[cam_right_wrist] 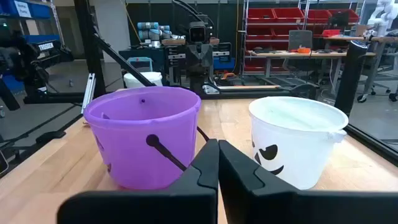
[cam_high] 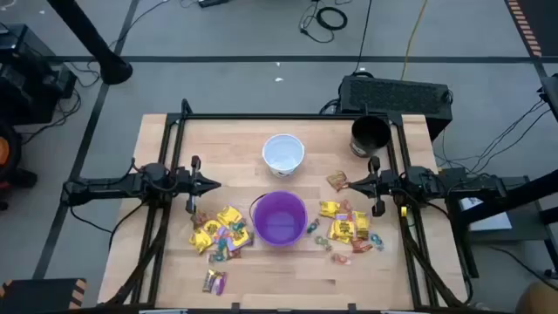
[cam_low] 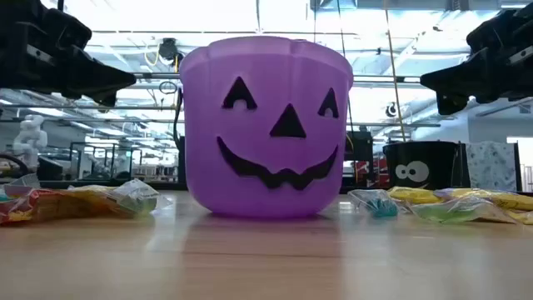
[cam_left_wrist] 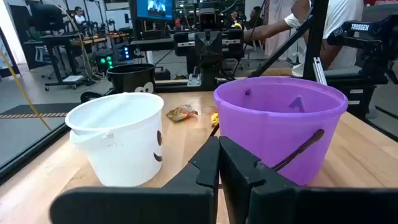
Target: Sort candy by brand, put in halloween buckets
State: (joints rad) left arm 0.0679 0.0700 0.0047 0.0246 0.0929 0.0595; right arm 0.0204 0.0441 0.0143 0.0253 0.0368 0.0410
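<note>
Both grippers, left (cam_high: 212, 184) and right (cam_high: 347, 184), hover clenched and empty. Between them stands the purple bucket (cam_high: 279, 218), with candy (cam_high: 220, 232) scattered beside it.

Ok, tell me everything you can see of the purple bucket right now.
The purple bucket is a round plastic-looking pail with a black jack-o'-lantern face on one side and a dark handle hanging down its wall. It stands upright and looks empty, near the table's middle, just in front of the white bucket, apart from it. Candy lies on both sides; whether any piece touches it is unclear. Neither gripper touches it.
</note>
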